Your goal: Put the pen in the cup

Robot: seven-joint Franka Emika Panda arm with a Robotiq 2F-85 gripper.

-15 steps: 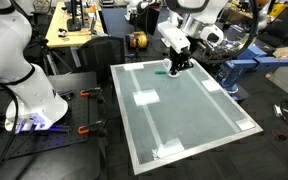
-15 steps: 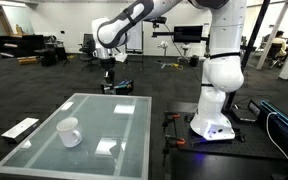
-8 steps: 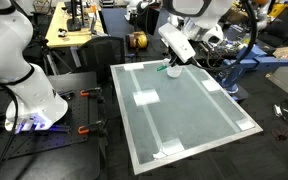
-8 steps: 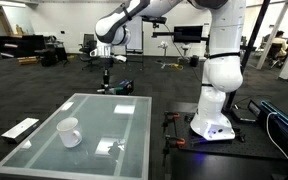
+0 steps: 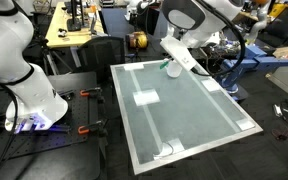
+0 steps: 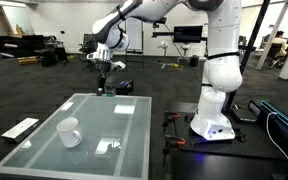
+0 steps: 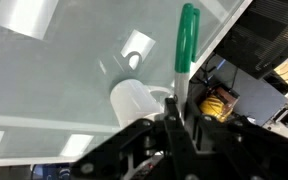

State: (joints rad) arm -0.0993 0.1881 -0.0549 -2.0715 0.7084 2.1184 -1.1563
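Wrist view, pincer (image 7: 181, 108) pinching green pen (image 7: 187, 35) by its paler end, white cup (image 7: 134, 100) on glass table (image 7: 44, 90) beyond

Only the cup (image 6: 69, 132) sticks up from the glass table (image 6: 124, 115); the bright patches (image 5: 144, 98) are reflections of lights. Nothing blocks the way down into the cup's open mouth.

In an exterior view, the cup (image 6: 69, 131) stands on the near left part of the table (image 6: 124, 112). A light's reflection (image 6: 106, 147) lies to its right, and the robot base (image 6: 212, 122) stands off the table's right side. In the wrist view, the pen (image 7: 187, 40), gripped in the gripper (image 7: 181, 112), rises just right of the cup.
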